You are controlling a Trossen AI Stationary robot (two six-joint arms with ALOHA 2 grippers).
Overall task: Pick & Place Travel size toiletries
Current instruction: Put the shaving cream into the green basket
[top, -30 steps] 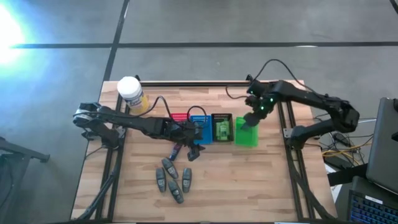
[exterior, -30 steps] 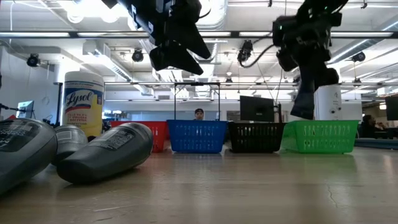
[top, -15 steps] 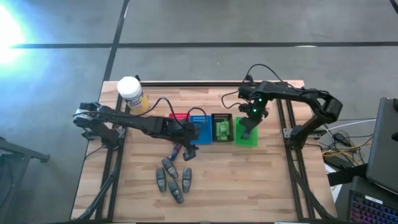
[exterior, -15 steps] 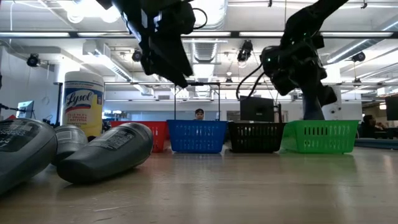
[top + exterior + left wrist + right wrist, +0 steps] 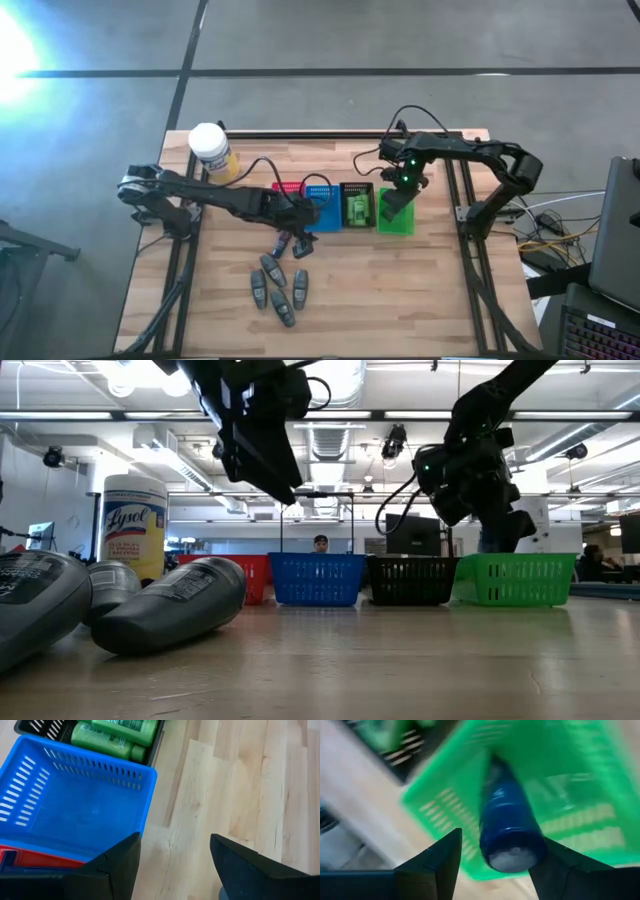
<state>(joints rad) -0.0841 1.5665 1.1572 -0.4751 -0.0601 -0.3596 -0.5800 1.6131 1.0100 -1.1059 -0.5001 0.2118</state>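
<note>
My right gripper [image 5: 393, 207] hangs over the green basket [image 5: 398, 224], open. In the right wrist view a dark navy tube [image 5: 507, 820] stands lengthwise between its fingers [image 5: 502, 835] and points into the green basket [image 5: 440, 805]. A strip of green shows between the tube and one finger. My left gripper [image 5: 303, 240] is open and empty above the bare wood in front of the blue basket [image 5: 75, 795]. A slim dark piece [image 5: 284, 243] lies beside it. Several grey tubes [image 5: 275, 285] lie on the table nearer the front edge. Green tubes [image 5: 115, 732] lie in the black basket [image 5: 358, 190]. My right gripper has the navy tube between its open fingers, coming from above and pointing down into the green basket, with the tube lying along the fingers. Whether either finger touches the tube, I cannot tell.
Red [image 5: 287, 187], blue, black and green baskets stand in a row across the table's middle. A white-lidded yellow jar [image 5: 210, 150] stands near the far left corner. Bare wood lies to the right of the grey tubes, along the near edge.
My right gripper has moved down and slightly toward the table's left, carrying the dark tube from above the green basket down into it. My left gripper has turned at the wrist and stayed over the same spot in front of the blue basket.
</note>
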